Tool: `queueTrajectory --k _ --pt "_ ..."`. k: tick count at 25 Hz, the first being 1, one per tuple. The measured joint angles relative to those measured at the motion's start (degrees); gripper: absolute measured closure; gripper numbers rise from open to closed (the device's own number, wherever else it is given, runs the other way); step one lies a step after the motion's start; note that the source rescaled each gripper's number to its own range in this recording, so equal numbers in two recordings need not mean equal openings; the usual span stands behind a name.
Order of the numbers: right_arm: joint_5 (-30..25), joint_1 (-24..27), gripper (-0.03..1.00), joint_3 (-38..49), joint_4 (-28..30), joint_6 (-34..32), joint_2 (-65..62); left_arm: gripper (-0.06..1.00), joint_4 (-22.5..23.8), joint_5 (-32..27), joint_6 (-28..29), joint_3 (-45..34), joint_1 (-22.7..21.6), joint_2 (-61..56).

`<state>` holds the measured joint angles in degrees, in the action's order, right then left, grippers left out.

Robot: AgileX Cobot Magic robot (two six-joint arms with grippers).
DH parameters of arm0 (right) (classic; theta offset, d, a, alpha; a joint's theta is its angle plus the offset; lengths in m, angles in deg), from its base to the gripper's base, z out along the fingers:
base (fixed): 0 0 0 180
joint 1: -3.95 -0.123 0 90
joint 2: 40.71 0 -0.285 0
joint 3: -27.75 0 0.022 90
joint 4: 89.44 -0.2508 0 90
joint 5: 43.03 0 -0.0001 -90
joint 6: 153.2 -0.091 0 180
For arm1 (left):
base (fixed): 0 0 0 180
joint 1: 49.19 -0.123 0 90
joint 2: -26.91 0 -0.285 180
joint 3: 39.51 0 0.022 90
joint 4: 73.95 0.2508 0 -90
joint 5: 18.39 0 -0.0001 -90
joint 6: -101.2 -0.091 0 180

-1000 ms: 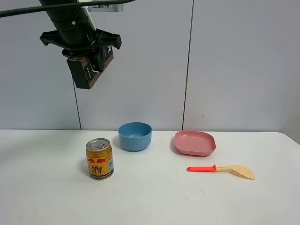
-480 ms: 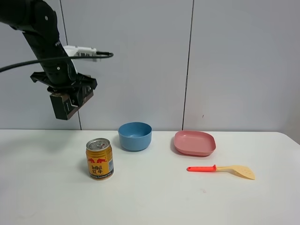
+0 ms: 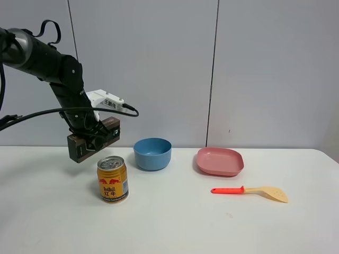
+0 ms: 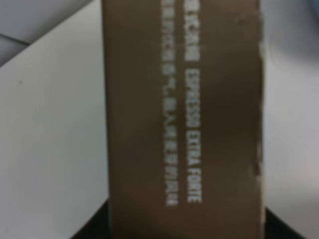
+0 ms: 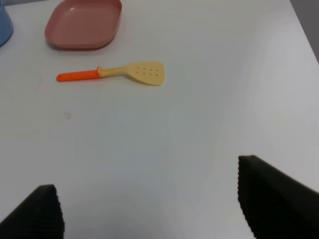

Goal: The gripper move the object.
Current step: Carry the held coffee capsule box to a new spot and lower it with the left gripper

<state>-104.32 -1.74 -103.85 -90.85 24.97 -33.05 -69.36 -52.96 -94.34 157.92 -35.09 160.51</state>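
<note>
The left gripper (image 3: 94,138) has its jaws clamped across the long brown box (image 3: 78,148), which hangs in the air just above the surface (image 3: 169,222), near level and a little tilted. In the left wrist view the box (image 4: 184,124) fills the frame, white print running down it, so the jaws themselves barely show. The right gripper (image 5: 154,211) holds its jaws wide with nothing between them, over bare surface.

The main hazard is the gold can (image 3: 112,180): the box sits just above and beside its top, and the high view cannot tell how far apart they are in depth. A straight drop could clip the rim and tip the can, or leave one end of the box propped on it. The blue bowl (image 3: 152,153) stands near the far end of the box, so a sideways drift could nudge it too. The pink plate (image 3: 220,161) and the spatula (image 3: 249,190) lie well apart.

A second ago the box was held high up near the top of the view and steeply slanted; half a second ago it was lower and farther left; now it is low beside the can
</note>
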Motion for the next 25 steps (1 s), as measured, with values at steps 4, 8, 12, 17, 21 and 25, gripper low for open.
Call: queueTrajectory --k 4,8,12,17,21,25 --pt "0.00 0.00 -0.03 0.00 0.00 0.00 0.00 0.92 -0.01 0.65 -2.83 0.00 0.00 2.02" --pt "0.00 0.00 -0.03 0.00 0.00 0.00 0.00 0.92 -0.16 1.57 -5.16 0.00 0.00 3.38" --pt "0.00 0.00 -0.03 0.00 0.00 0.00 0.00 0.92 -2.08 1.82 -5.72 0.00 0.00 3.52" --pt "0.00 0.00 -0.03 0.00 0.00 0.00 0.00 0.92 -4.07 1.84 -4.51 0.00 -0.02 3.57" --pt "0.00 0.00 -0.03 0.00 0.00 0.00 0.00 0.92 -4.60 1.84 -1.63 0.00 -0.02 3.57" --pt "0.00 0.00 -0.03 0.00 0.00 0.00 0.00 0.92 -4.60 1.84 2.77 0.00 -0.02 3.57"
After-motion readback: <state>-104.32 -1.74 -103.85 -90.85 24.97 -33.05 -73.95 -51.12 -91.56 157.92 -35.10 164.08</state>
